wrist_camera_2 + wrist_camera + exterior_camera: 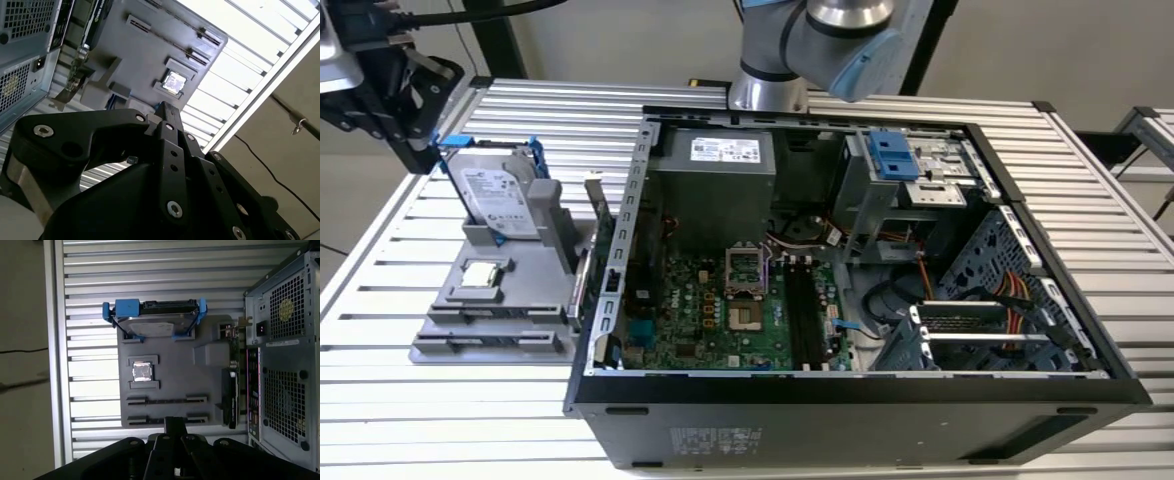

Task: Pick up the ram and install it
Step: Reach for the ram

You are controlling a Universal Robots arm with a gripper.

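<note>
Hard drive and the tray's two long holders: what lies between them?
A square silver chip, framed on the grey tray, in the first wrist view.

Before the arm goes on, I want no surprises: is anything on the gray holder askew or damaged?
Nothing stands out. The hard drive sits squarely in the gray holder, the square chip lies flat in its recess, and no damage shows.

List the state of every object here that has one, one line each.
computer case: lying on its side, side panel off, inside exposed.
hard drive: standing on edge in the grey fixture, blue rails attached.
processor chip: lying flat in its fixture pocket.
expansion card: standing on edge beside the case.
hand: raised near the fixture, nothing seen in it.
</note>
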